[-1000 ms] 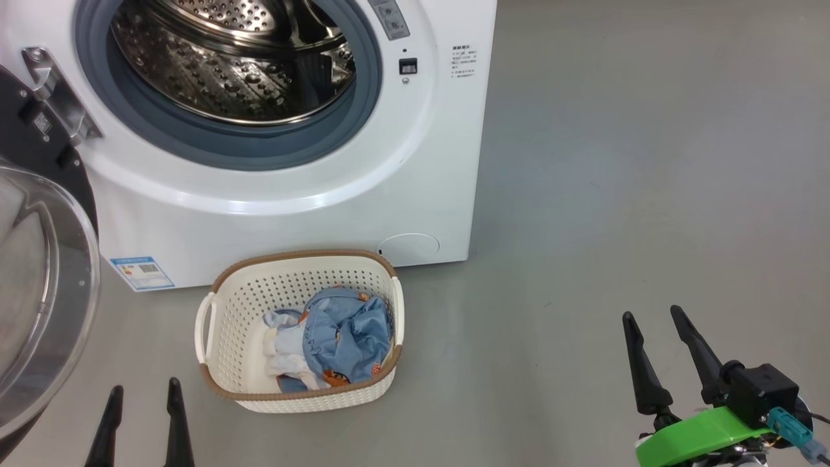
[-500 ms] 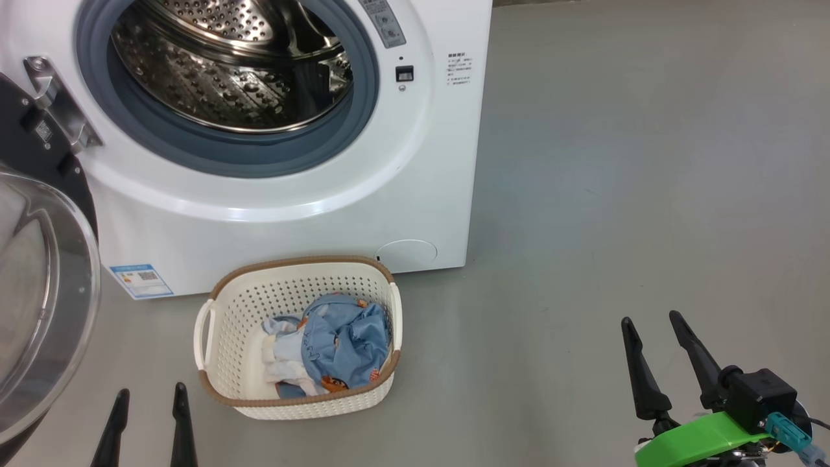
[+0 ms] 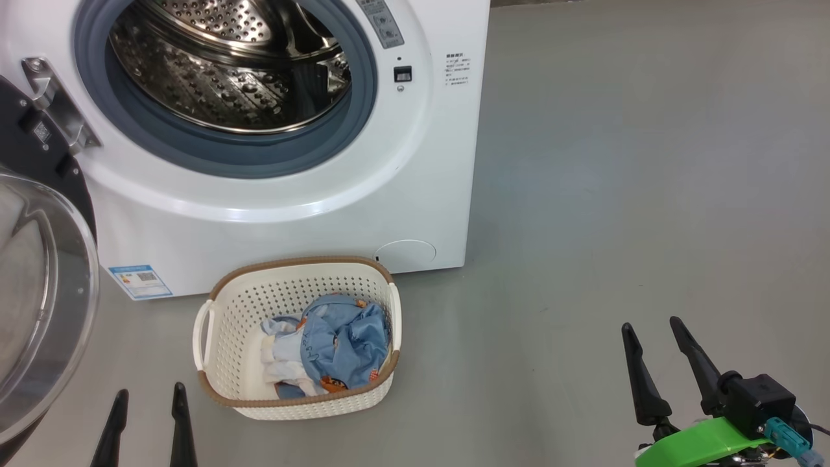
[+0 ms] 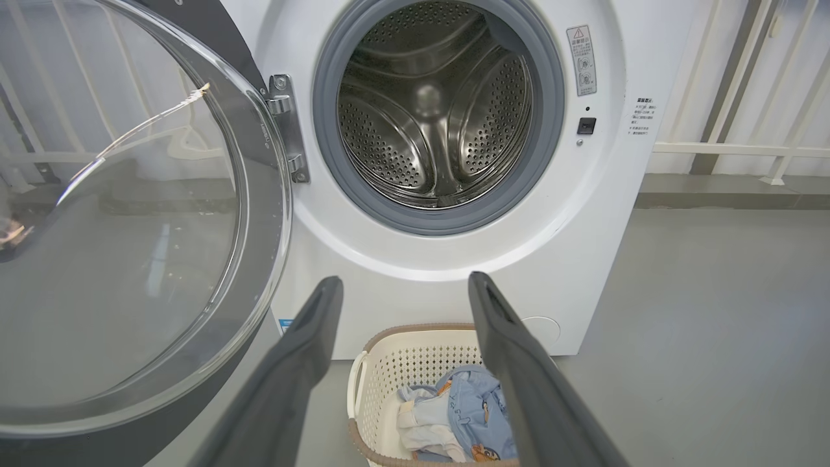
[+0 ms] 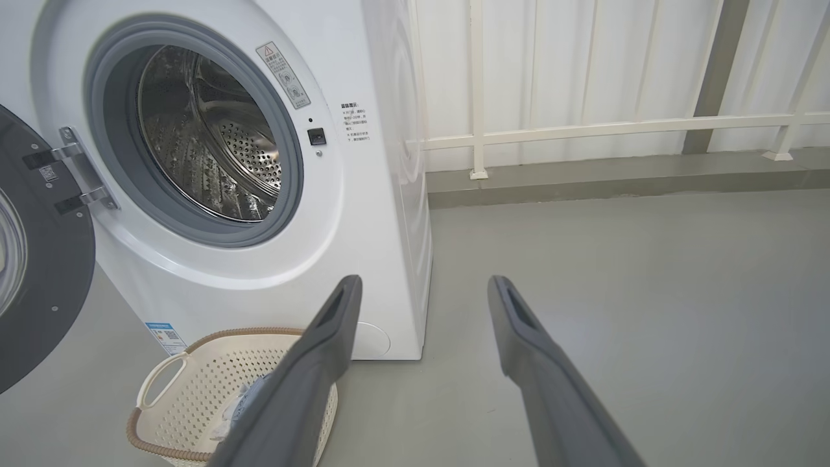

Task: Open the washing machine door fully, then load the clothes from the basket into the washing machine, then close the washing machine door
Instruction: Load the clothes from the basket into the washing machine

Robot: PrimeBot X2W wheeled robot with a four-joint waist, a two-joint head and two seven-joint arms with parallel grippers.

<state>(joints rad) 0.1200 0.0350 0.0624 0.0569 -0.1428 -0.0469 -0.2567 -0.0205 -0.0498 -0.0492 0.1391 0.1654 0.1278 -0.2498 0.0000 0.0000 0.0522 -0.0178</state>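
Observation:
The white washing machine (image 3: pixel 415 162) stands with its steel drum (image 3: pixel 227 65) bare. Its door (image 3: pixel 39 285), black-rimmed with a clear glass bowl, hangs swung wide at the left. On the floor in front sits the cream basket (image 3: pixel 227 324) holding the clothes (image 3: pixel 337 344), light blue on top with white and cream pieces. My left gripper (image 3: pixel 148 393) is open just left of the basket, nothing between its fingers. My right gripper (image 3: pixel 651 321) is open and empty, well to the basket's right. The left wrist view looks over the basket (image 4: pixel 389 370) into the drum (image 4: pixel 434 117).
Grey floor (image 3: pixel 616 194) stretches to the right of the machine. A white railing (image 5: pixel 583 123) and a low kerb run along the wall behind it. A blue sticker (image 3: pixel 141 280) marks the machine's lower left front.
The head camera has tilted slightly, so the machine and basket sit a little lower in view. Both grippers remain open and nearly still.

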